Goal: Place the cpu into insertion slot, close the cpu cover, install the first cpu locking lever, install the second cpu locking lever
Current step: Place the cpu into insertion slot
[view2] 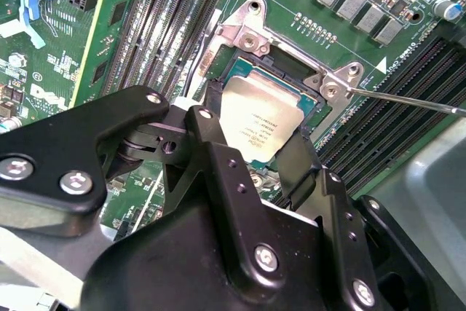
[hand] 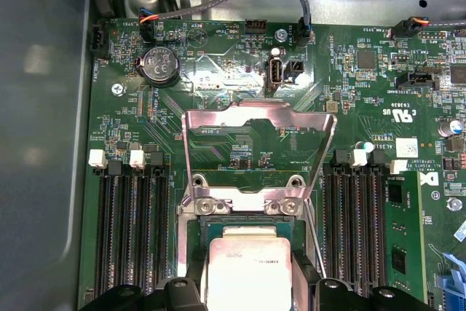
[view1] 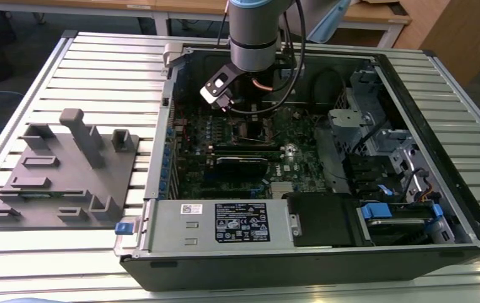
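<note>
A slatted metal worktop [view1: 96, 63] is seen in the exterior view. At that view's left a grey moulded block [view1: 63, 177] is laid on the slats. To its right an open computer case [view1: 307, 271] is set on its side, with a grey power supply [view1: 215, 224] along its near edge. The arm [view1: 252, 31] is lowered into the case from above, over the green circuit board [hand: 349, 85].

In both wrist views black memory slots [hand: 131, 238] are seen on either side of the socket. The cover [hand: 255, 114] is raised upright on its hinge, so the board is seen through its window. The insertion slot [view2: 291, 81] is left uncovered, and a thin metal lever [view2: 408, 100] is swung out to one side of it.

The cpu [view2: 258, 114] is placed over the slot, with its metal top facing up. The fingers [view2: 211, 143] of the gripper [view2: 256, 132] are pressed against two opposite edges of the cpu, which is gripped between them. Whether the cpu is fully seated cannot be told.
</note>
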Action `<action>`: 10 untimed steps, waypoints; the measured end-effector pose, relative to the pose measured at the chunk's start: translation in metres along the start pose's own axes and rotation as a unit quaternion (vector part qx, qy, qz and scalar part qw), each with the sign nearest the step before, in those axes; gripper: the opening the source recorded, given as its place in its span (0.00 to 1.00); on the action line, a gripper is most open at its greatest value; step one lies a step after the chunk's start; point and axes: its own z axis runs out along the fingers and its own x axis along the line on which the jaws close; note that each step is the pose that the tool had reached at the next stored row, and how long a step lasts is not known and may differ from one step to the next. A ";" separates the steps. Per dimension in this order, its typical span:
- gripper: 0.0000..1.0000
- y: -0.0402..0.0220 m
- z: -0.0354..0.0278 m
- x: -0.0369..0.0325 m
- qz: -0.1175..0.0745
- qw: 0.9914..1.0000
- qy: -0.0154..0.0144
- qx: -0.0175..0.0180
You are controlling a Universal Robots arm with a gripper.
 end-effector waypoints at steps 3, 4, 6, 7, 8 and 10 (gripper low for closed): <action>0.54 0.0000 0.0001 0.0000 0.000 1.000 0.000 0.000; 0.54 0.0000 0.0001 0.0000 0.000 1.000 0.000 0.000; 0.54 0.0000 0.0001 0.0000 0.000 1.000 0.000 0.000; 0.54 0.0000 0.0001 0.0000 0.000 1.000 0.000 0.000; 0.54 0.0000 0.0001 0.0000 0.000 1.000 0.000 0.000; 0.54 0.0000 0.0002 0.0000 0.000 1.000 0.000 0.000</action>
